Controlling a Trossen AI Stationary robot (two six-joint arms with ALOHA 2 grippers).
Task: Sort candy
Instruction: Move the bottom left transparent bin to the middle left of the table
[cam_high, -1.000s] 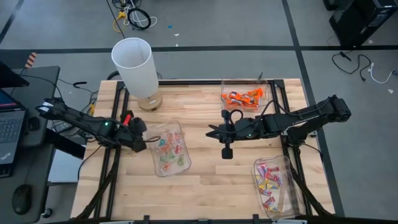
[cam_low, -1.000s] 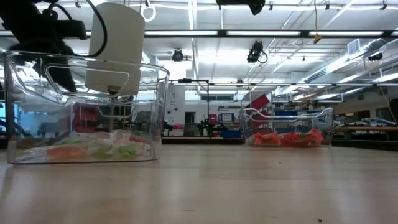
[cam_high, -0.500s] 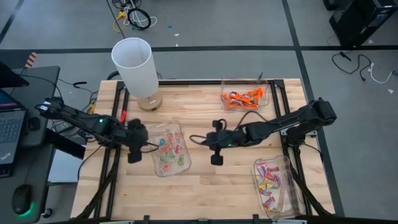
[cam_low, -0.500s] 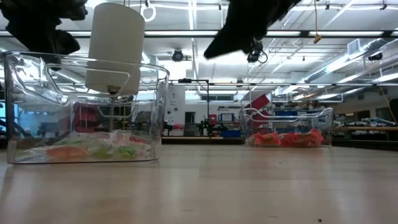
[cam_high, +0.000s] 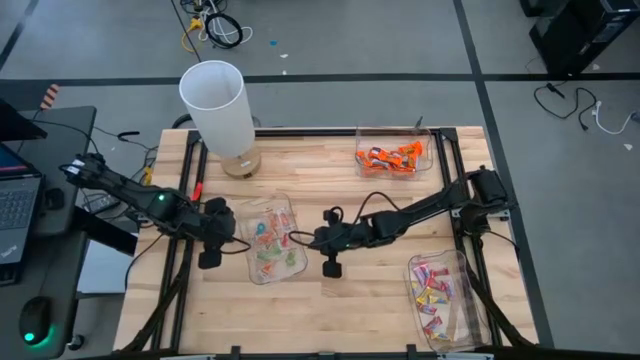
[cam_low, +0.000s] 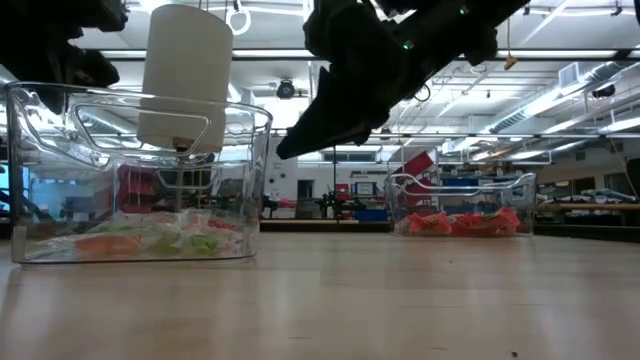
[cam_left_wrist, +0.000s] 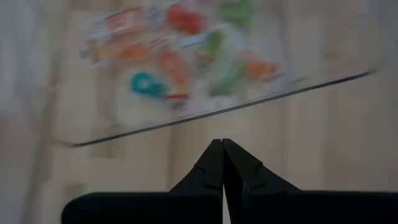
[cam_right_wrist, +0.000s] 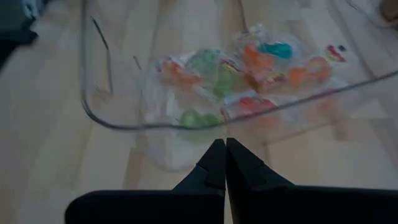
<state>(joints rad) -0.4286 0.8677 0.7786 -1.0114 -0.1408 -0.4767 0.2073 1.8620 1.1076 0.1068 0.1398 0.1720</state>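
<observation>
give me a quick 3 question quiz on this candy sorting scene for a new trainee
1. True or false: the left gripper is shut and empty.
2. Which tray do both grippers flank?
A. the tray of orange candy
B. the tray of mixed candy
C. the tray of pink-and-yellow candy
3. Fill in: the right gripper is just outside that tray's ____ side, seen in the high view.

Key
1. True: its fingers meet with nothing between them.
2. B
3. Right; the right gripper is shut too.
</observation>
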